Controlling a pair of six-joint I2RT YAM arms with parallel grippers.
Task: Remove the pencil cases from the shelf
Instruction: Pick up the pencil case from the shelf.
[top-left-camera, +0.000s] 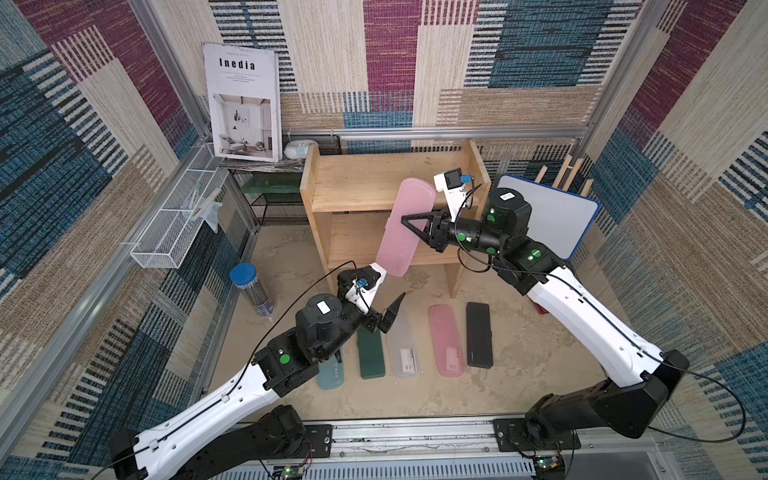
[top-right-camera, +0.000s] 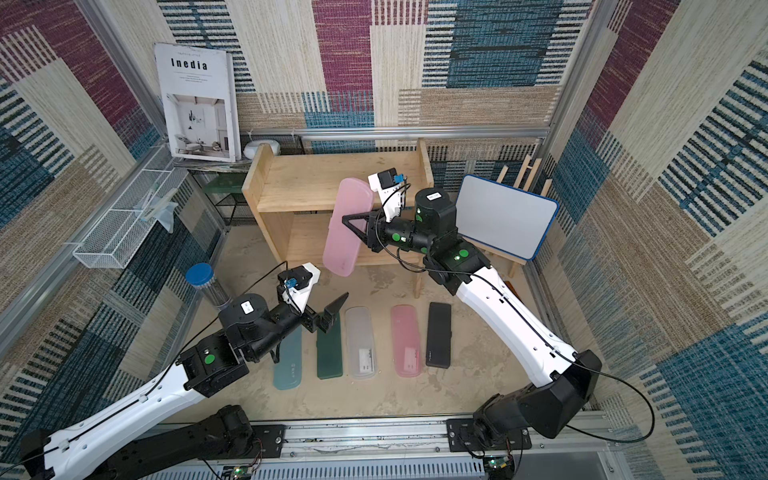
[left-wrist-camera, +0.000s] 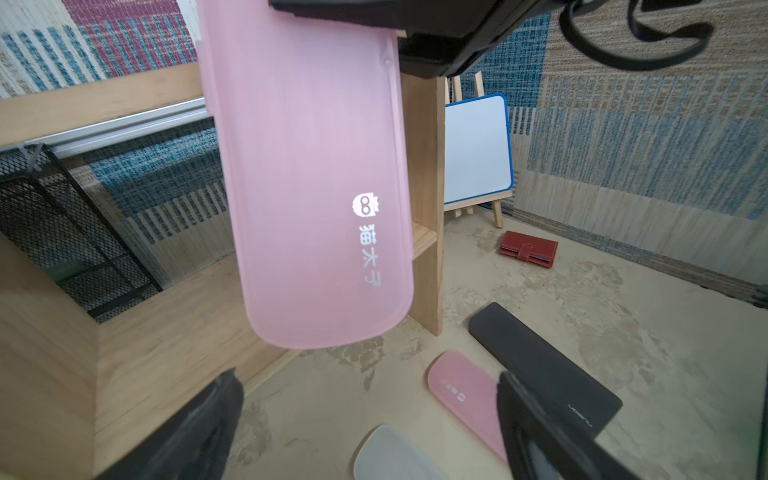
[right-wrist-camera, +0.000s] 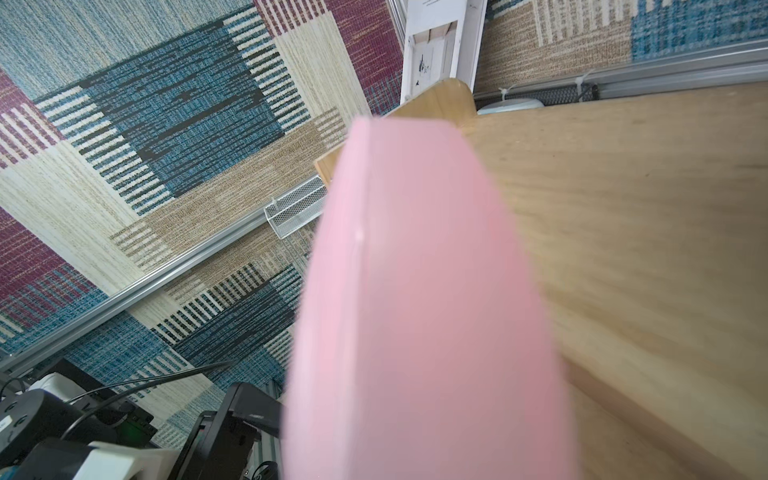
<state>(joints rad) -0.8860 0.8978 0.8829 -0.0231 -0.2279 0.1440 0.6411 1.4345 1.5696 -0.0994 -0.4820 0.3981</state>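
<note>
one pink case pinched in the right claw, left claw spread; it may swing and clip the shelf.

Left end effector gapes wide — right end effector clamped.

**Hidden from you**

You see only the near end of the light blue case; the left arm covers the rest. The right wrist view shows the held pink case blurred and cut off; it hides both fingers of the right end effector.
</note>
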